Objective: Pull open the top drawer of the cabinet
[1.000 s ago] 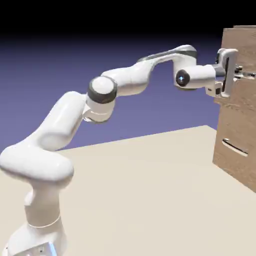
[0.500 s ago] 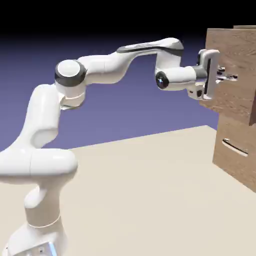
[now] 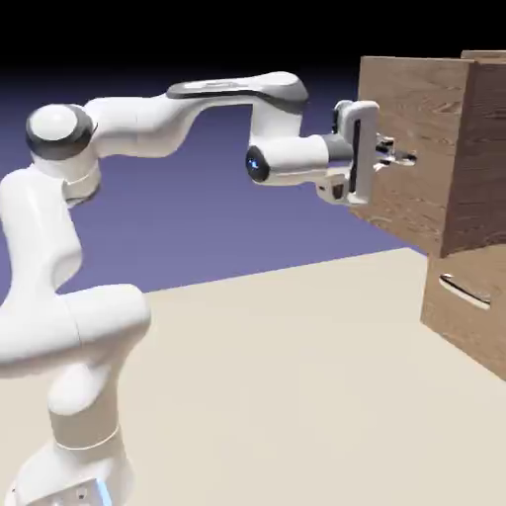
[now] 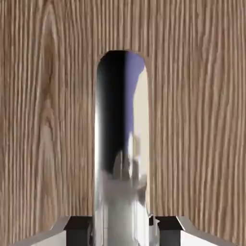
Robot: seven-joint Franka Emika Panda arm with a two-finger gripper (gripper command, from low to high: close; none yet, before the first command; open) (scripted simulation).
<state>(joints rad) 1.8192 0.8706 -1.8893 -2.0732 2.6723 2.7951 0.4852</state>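
One handle point(image 4: 121, 144) on the top drawer point(image 3: 405, 109) lies between parted jaws.

Brown wood-grain cabinet point(image 3: 484, 316) at right, streaked darker and lighter, silver handle point(image 4: 122, 144) mirroring black, blue-violet and cream, white arm point(image 3: 138, 124) with black bands, beige tabletop point(image 3: 267, 395)

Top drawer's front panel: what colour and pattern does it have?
Brown with streaky wood grain; the hand view shows it best.
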